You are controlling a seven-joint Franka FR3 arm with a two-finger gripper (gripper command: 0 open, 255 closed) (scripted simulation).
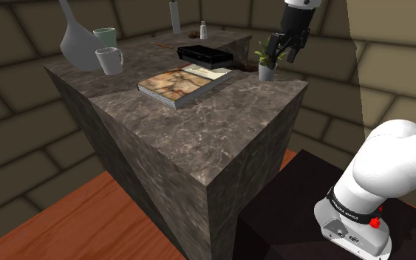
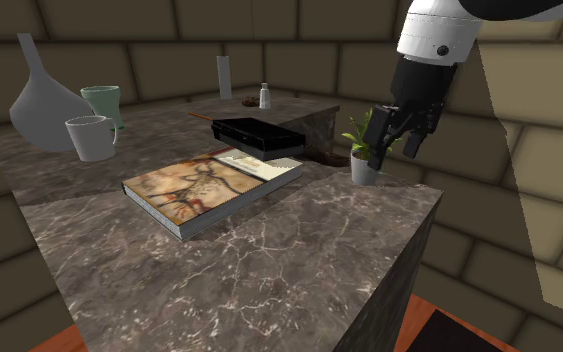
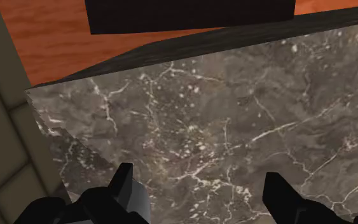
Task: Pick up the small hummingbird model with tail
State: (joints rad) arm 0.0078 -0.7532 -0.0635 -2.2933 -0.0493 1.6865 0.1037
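Note:
A small dark reddish-brown shape [image 1: 244, 66] [image 2: 326, 157], which may be the hummingbird model, lies on the marble table between the black box and the potted plant; its form is hard to make out. A thin brown sliver [image 1: 165, 46] [image 2: 198, 115] lies behind the black box. My gripper [image 1: 287, 50] [image 2: 397, 135] hangs open in the air just above and beside the potted plant [image 1: 266, 62] [image 2: 365, 152], near the table's far corner. In the wrist view the gripper [image 3: 199, 191] has its fingers apart over bare marble, with a pale rim beside one finger.
A closed book [image 1: 182, 81] [image 2: 209, 187] lies mid-table beside a black box [image 1: 205, 53] [image 2: 257, 134]. Two mugs [image 1: 110, 60] [image 2: 91, 137] and a grey vase [image 1: 76, 41] [image 2: 41, 108] stand at the shoulder view's left. A shaker [image 1: 204, 29] and a tall white bottle [image 1: 175, 16] stand at the back.

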